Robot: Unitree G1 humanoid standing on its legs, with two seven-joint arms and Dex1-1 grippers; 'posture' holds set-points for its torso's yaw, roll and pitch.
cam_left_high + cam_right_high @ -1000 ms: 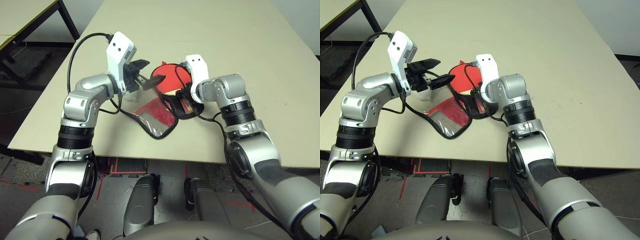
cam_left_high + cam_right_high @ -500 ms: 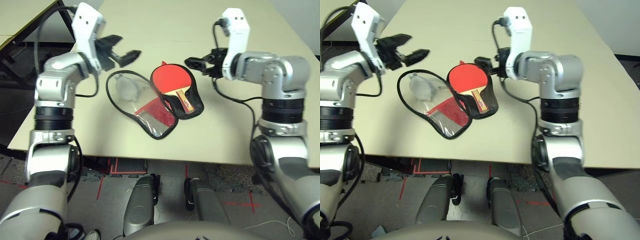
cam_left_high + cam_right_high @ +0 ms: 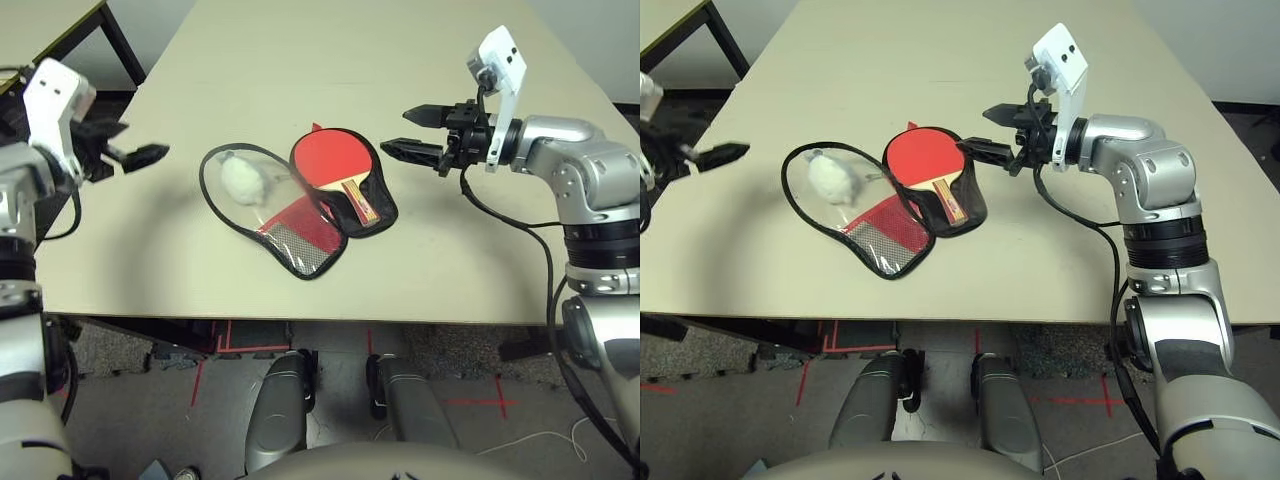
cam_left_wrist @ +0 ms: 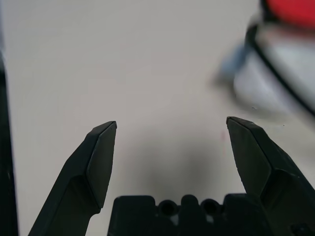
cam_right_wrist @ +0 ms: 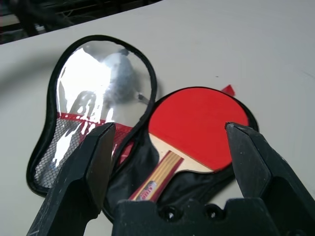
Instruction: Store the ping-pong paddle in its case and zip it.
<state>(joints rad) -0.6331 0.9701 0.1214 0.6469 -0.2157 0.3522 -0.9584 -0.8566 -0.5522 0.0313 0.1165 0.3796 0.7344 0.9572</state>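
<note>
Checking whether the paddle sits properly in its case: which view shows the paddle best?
The right wrist view: the paddle fills the middle, red face up, striped handle on the open case's black lining. Both eye views show it whole but smaller, from above. The left wrist view catches a blurred red patch at its edge.

paddle (image 5: 197, 125): matt red rubber, striped wood handle | case (image 5: 83, 123) beyond my fingers: glossy clear panel, black mesh, fluffy pompom (image 5: 118, 78) | table (image 3: 450, 250): smooth, matt
</note>
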